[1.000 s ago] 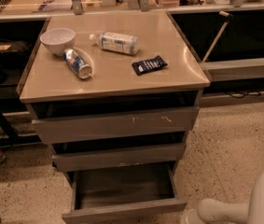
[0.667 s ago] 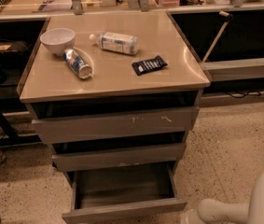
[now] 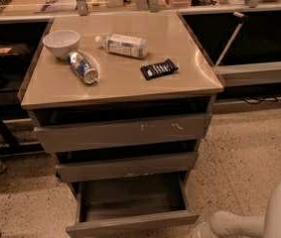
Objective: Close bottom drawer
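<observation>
The bottom drawer (image 3: 130,223) is the lowest of three grey drawers in the cabinet and stands pulled far out. Its shallow grey tray interior (image 3: 130,197) shows and holds nothing I can see. Above it, the middle drawer (image 3: 125,166) and the top drawer (image 3: 125,132), which has orange scratch marks, each stand slightly out. Only a white part of my arm (image 3: 244,222) shows, at the bottom right corner, just right of the bottom drawer's front. My gripper itself is out of view below the frame.
On the cabinet's beige top (image 3: 189,83) are a white bowl (image 3: 61,42), a can on its side (image 3: 83,67), a water bottle lying down (image 3: 122,44) and a dark snack packet (image 3: 159,69). Speckled floor (image 3: 249,152) lies to the right. Dark shelving stands on both sides.
</observation>
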Controlling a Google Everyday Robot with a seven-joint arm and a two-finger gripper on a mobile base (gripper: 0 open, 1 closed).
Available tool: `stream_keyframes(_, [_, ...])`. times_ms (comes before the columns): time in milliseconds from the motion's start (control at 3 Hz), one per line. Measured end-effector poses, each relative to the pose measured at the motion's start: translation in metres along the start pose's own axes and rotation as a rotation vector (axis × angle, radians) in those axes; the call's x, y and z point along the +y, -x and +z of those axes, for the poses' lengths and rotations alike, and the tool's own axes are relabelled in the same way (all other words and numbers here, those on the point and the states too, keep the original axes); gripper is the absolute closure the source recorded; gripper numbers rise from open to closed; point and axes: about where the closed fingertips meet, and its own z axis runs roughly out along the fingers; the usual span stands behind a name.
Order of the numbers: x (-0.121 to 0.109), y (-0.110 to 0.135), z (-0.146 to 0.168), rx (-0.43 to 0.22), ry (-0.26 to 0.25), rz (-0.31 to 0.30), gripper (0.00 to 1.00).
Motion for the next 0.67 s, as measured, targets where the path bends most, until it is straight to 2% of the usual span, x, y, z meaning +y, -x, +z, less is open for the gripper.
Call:
stream_keyframes(333, [0.0000,0.0000,0.0000,0.000,0.000,0.000,0.88])
stream_keyframes(667, [-0.0001,0.0003,0.0006,0.000,0.000,0.000,1.00])
